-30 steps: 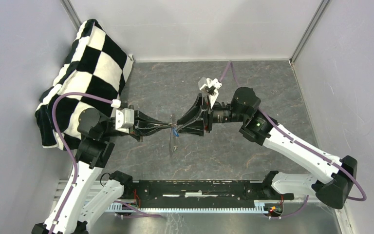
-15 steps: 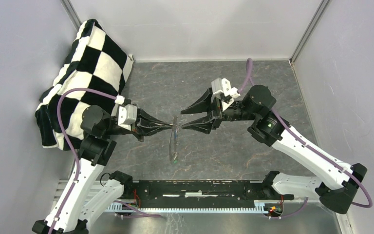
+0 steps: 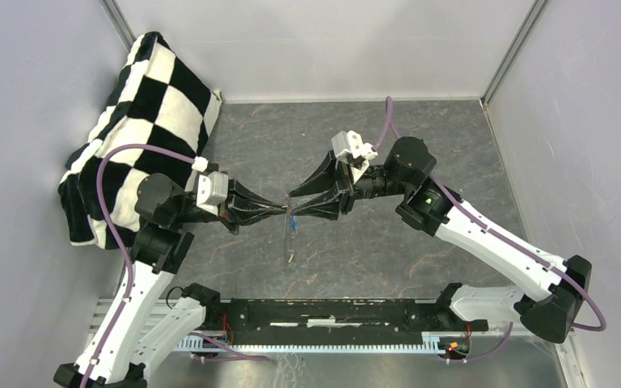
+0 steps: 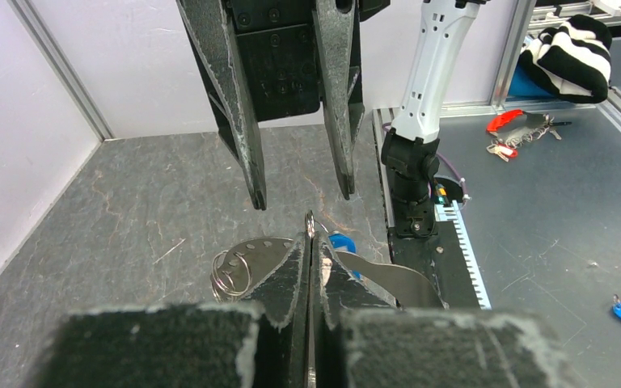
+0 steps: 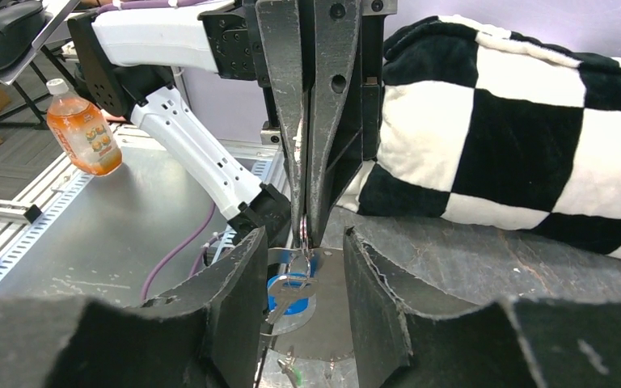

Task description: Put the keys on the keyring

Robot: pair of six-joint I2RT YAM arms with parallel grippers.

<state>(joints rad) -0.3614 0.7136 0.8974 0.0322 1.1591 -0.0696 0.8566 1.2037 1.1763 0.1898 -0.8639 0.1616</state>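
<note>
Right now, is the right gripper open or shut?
Open. The right gripper has a wide gap between its fingers in both wrist views.

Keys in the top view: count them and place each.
1 sure: the blue-headed key hangs by the left gripper's tips. The speck at the keyring's lower end may be another; too small to tell.

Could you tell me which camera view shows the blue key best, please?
Right wrist: the blue key appears close up, between the right gripper's fingers. Left wrist shows a blue sliver; top external, a speck.
</note>
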